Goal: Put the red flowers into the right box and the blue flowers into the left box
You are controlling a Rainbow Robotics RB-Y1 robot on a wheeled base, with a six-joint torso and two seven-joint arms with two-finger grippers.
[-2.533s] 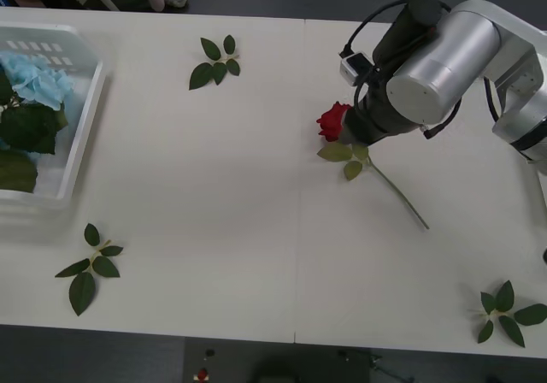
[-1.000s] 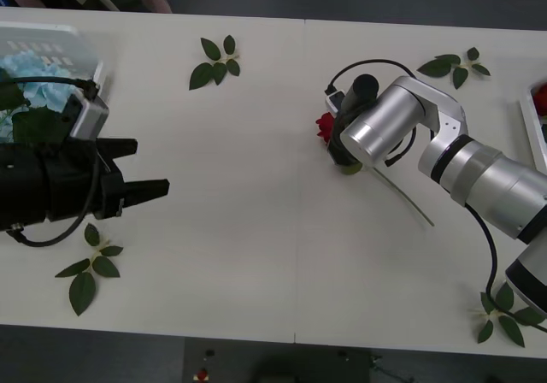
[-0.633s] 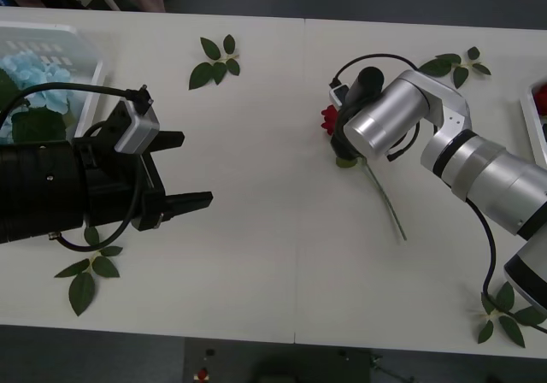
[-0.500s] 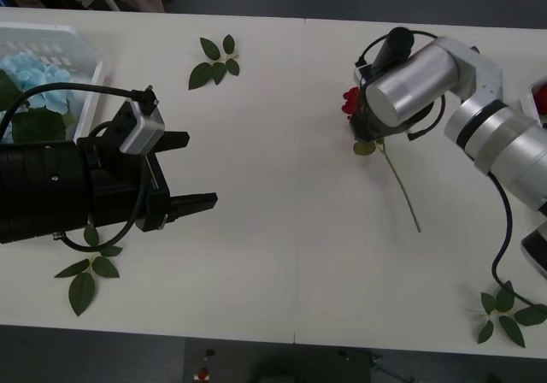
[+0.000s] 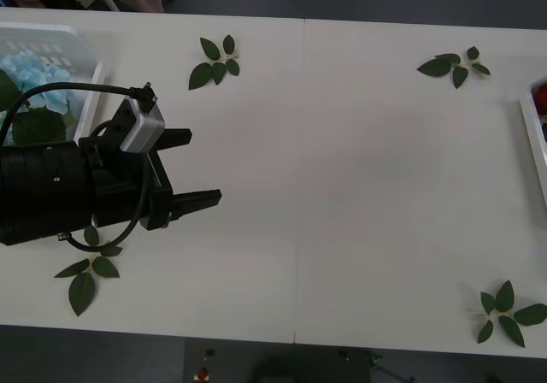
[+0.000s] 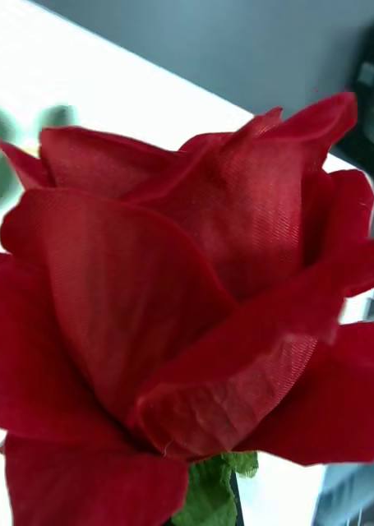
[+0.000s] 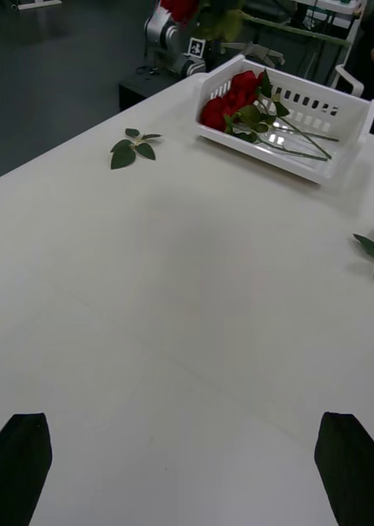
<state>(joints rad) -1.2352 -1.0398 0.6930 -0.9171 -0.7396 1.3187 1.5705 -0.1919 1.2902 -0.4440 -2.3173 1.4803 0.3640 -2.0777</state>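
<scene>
A dark-red rose [image 6: 178,312] stands right in front of my right wrist camera, lifted off the table, with a bit of its green leaf [image 6: 207,493] below the head; my right gripper is shut on it, its fingers hidden behind the bloom. In the left wrist view my right arm [image 7: 163,33] hangs beyond the right box [image 7: 269,156], which holds several red flowers [image 7: 228,99]. My left gripper [image 5: 203,167] hovers open and empty over the table's left half, its black fingertips [image 7: 18,460] spread wide. The left box [image 5: 90,84] holds blue flowers [image 5: 34,79].
Loose green leaf sprigs [image 5: 215,62] lie at the back centre, back right [image 5: 451,65], front left [image 5: 88,269] and front right [image 5: 508,315]. A thin edge of the right box [image 5: 532,131] shows at the table's right side.
My right arm has lifted the red rose off the table and swung out of the front view to the right. My left arm has barely moved.
</scene>
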